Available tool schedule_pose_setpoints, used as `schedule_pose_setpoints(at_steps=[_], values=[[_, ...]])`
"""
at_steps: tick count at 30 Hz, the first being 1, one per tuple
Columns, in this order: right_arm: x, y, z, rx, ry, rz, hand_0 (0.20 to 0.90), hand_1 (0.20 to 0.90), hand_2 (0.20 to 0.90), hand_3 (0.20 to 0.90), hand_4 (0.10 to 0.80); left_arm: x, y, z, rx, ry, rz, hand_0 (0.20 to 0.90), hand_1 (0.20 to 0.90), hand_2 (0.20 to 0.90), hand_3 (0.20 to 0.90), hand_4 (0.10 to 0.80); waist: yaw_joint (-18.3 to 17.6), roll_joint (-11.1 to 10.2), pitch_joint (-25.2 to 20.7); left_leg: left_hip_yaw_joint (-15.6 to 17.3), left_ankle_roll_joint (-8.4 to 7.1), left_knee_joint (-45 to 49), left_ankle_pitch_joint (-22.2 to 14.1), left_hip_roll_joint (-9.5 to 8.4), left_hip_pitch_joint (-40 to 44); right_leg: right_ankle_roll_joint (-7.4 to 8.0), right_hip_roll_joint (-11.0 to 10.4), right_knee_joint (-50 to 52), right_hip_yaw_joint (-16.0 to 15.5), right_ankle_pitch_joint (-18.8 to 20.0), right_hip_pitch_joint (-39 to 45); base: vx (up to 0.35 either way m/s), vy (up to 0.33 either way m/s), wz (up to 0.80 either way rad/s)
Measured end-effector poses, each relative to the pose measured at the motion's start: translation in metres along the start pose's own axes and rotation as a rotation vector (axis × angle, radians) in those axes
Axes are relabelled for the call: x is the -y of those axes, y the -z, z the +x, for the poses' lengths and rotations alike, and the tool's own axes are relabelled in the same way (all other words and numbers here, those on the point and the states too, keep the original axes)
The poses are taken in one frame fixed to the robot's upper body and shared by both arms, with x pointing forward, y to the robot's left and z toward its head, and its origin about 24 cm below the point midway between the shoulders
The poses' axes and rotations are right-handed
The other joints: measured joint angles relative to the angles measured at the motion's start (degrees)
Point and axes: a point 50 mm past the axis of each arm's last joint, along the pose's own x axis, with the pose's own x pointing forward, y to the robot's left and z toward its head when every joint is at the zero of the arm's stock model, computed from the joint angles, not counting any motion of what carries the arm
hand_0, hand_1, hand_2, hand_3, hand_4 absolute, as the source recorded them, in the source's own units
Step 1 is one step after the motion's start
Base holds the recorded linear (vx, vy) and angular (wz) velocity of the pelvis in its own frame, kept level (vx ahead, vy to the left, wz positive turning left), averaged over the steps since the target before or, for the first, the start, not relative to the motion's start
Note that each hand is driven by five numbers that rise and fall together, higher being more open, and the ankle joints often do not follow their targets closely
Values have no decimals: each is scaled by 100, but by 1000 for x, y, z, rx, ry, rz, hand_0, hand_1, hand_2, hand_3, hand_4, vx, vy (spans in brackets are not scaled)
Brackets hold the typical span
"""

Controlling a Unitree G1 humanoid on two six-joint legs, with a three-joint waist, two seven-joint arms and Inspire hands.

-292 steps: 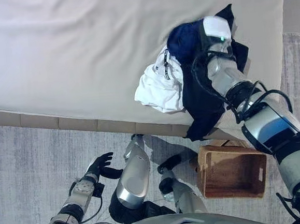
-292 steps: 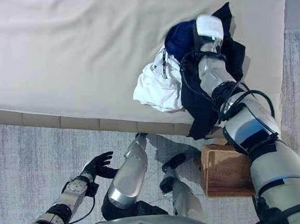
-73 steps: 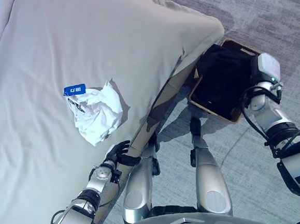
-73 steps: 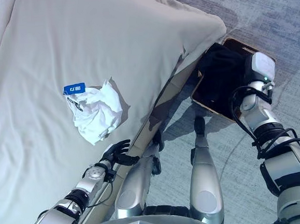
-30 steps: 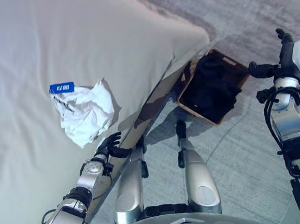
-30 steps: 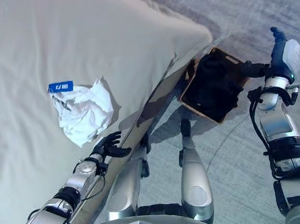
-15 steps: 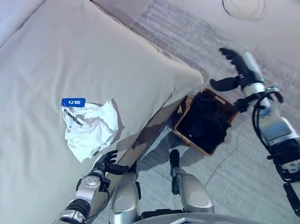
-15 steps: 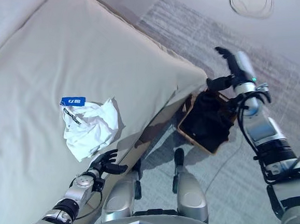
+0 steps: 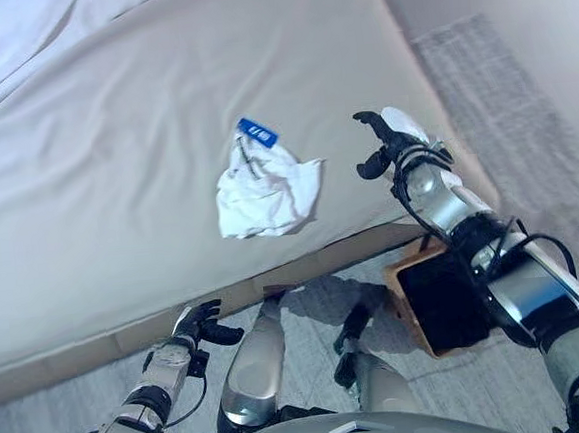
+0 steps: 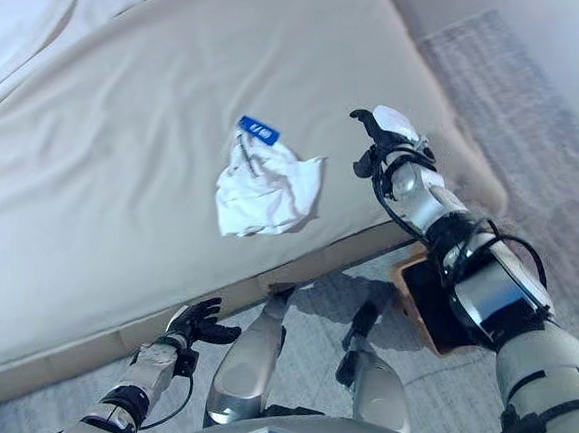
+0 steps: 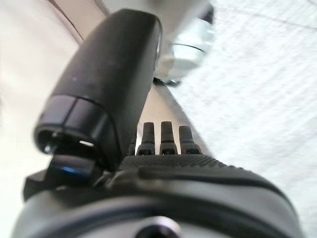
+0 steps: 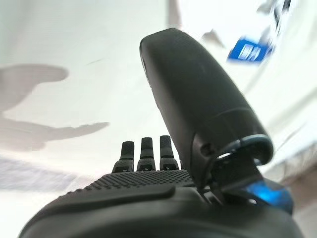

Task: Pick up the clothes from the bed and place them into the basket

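A beige bed (image 9: 117,190) fills the upper left; a crumpled white garment (image 9: 265,190) with a blue tag (image 9: 258,132) lies mid-frame near its edge

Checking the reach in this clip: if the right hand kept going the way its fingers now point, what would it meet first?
Most likely the white garment. The right hand hangs open over the bed, fingers pointing towards the crumpled cloth, with only bare sheet between. Its height above the sheet is unclear, so it might touch the bed first.
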Motion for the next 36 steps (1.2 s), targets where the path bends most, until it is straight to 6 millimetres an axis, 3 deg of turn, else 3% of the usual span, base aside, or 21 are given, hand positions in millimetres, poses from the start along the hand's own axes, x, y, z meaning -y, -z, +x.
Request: schedule_pose_setpoints(at_steps=[3,6,8,15,20,21,22,23,27,34,36], values=[[4,1,8,-77,2,-2,900,900,900,900,800,1,-6,0,29,5,-28,900,900,900,900,800,252,142,139,-219,-46,98,33,-102,-275,129,-102,226,-194,-109,-214,-58,30,34],[11,-2,12,-115,18,1,900,900,900,900,800,2,-20,1,91,14,-38,900,900,900,900,800,447,151,515,-351,-118,214,54,-140,-457,158,-156,439,-320,-213,-360,-44,-13,27],[18,-2,15,-148,54,-2,900,900,900,900,800,8,-30,1,141,37,-38,900,900,900,900,800,493,136,531,-510,-138,255,39,-152,-830,195,-154,525,-453,-275,-657,9,-47,34],[50,-15,20,-141,184,-1,900,900,900,900,800,22,-49,-3,258,77,-39,900,900,900,900,800,579,38,577,-687,-217,281,98,-109,-1342,196,-88,613,-568,-279,-1116,13,-22,9],[86,-43,24,-122,248,6,900,900,900,900,800,24,-64,-7,338,75,-52,900,900,900,900,800,445,27,570,-815,-315,292,172,-31,-1833,74,-64,988,-610,-392,-1741,-15,41,2],[91,-48,24,-116,242,7,839,839,839,829,729,24,-65,-7,345,74,-61,900,900,900,900,800,419,25,565,-818,-339,306,189,-22,-1922,38,-62,1057,-603,-417,-1860,-8,-26,-9],[97,-54,24,-106,242,6,700,700,700,667,567,23,-65,-8,354,73,-68,900,900,900,900,800,398,16,560,-824,-340,346,190,-10,-2028,18,-56,1119,-592,-433,-1976,0,-38,-10],[104,-57,24,-96,239,-8,300,300,300,200,100,22,-67,-8,360,73,-72,900,900,900,900,800,394,16,560,-834,-339,400,189,23,-2125,14,-54,1164,-587,-440,-2076,0,-62,-12],[116,-68,23,-55,232,50,300,300,300,200,100,18,-69,-10,375,66,-64,900,900,900,900,800,398,-58,501,-847,-340,437,189,131,-2365,21,29,1249,-549,-449,-2367,1,-81,-12],[93,-83,15,163,272,337,300,300,300,200,100,13,-69,-10,374,24,-67,900,900,900,900,800,239,-129,459,-740,-388,491,222,227,-2474,22,156,1233,-361,-444,-2536,-21,-9,-14],[87,-88,9,227,313,370,300,300,300,200,100,13,-68,-9,368,9,-70,900,900,900,900,800,171,-141,466,-610,-389,503,286,267,-2414,-41,209,1187,-252,-369,-2501,-122,70,-21]])
